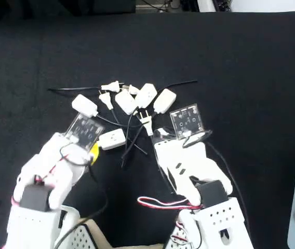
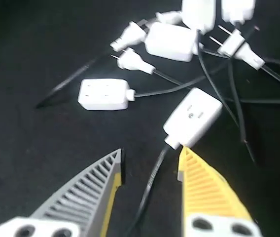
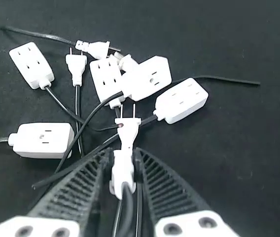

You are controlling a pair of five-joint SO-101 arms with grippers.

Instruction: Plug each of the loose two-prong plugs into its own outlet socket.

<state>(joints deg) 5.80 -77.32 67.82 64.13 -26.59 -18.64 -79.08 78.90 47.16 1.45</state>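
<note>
Clear plates (image 1: 84, 129) on the wrists sit beside both arms' tips in the high view. Black cords (image 1: 129, 140) cross in a tangle, so which cord feeds which piece is untraceable.

The right gripper (image 3: 122, 157) points toward 11 o'clock. Its fingers (image 3: 157, 177) are clamped on a white two-prong plug (image 3: 126, 133), prongs aimed at the heap of socket blocks (image 1: 137, 98) mid-table (image 1: 251, 67).

The left gripper (image 2: 150, 160) points toward 1 o'clock, low, fingers apart. They straddle the cord of one near socket block (image 2: 193, 117), whose cord end sits just beside the yellow fingertip.
</note>
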